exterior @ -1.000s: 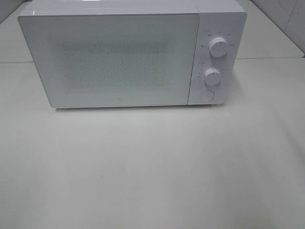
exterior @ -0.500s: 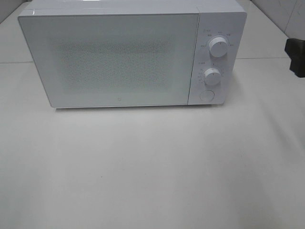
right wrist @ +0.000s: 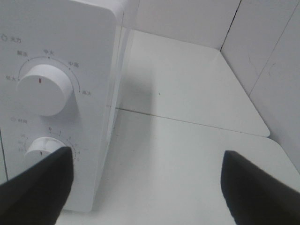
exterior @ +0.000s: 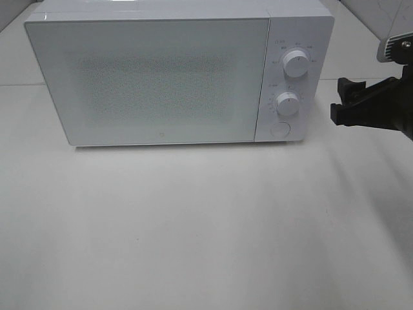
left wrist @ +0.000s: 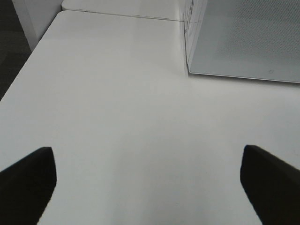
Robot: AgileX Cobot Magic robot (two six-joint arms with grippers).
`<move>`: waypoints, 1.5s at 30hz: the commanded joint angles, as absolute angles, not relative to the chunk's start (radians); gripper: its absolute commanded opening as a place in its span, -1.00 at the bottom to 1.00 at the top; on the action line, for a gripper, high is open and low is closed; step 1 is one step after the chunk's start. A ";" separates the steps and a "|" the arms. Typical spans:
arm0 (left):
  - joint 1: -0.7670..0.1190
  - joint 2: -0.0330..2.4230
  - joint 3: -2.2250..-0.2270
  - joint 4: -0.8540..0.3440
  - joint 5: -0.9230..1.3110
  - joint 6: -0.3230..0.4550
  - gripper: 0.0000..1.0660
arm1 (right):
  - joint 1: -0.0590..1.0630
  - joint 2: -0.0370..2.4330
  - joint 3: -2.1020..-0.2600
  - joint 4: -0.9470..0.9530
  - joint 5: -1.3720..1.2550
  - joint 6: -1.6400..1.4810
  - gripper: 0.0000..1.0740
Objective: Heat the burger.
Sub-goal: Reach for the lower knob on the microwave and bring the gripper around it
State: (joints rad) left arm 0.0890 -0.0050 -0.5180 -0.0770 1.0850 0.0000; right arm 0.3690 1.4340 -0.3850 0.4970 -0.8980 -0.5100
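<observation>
The right gripper (exterior: 339, 100) hangs just off the microwave's (exterior: 161, 77) control side, level with the lower dial (exterior: 288, 103) and apart from it. Its jaws are spread and hold nothing. Below and before it the table (exterior: 206, 226) lies bare across the whole front of the closed door (exterior: 148, 81). Behind it the room ends at a tiled wall (exterior: 400, 19).

The right wrist view puts the control panel close beside one finger (right wrist: 37, 187) of the right gripper (right wrist: 147, 187). That finger covers part of the lower dial (right wrist: 44, 147), and the upper dial (right wrist: 43, 91) stands clear above it. Ahead and toward the other finger there is open table (right wrist: 187, 154), up to a seam and then the wall (right wrist: 276, 70). The high view also shows this gap beside the microwave's side.

The left gripper (left wrist: 147, 187) shows only in its own view. Its fingers (left wrist: 26, 183) are spread wide over bare table (left wrist: 117, 117). Ahead and off to one side is the microwave's lower front corner (left wrist: 190, 70). Off the other finger the table's edge (left wrist: 28, 56) drops to a dark floor.

The burger shows in no view. The door's frosted, dotted window gives no sight inside, so where it is cannot be told.
</observation>
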 commanded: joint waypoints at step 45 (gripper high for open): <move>0.092 -0.020 -0.517 -0.079 1.070 -0.005 0.89 | 0.723 1.893 -0.582 0.808 -1.342 -0.400 0.43</move>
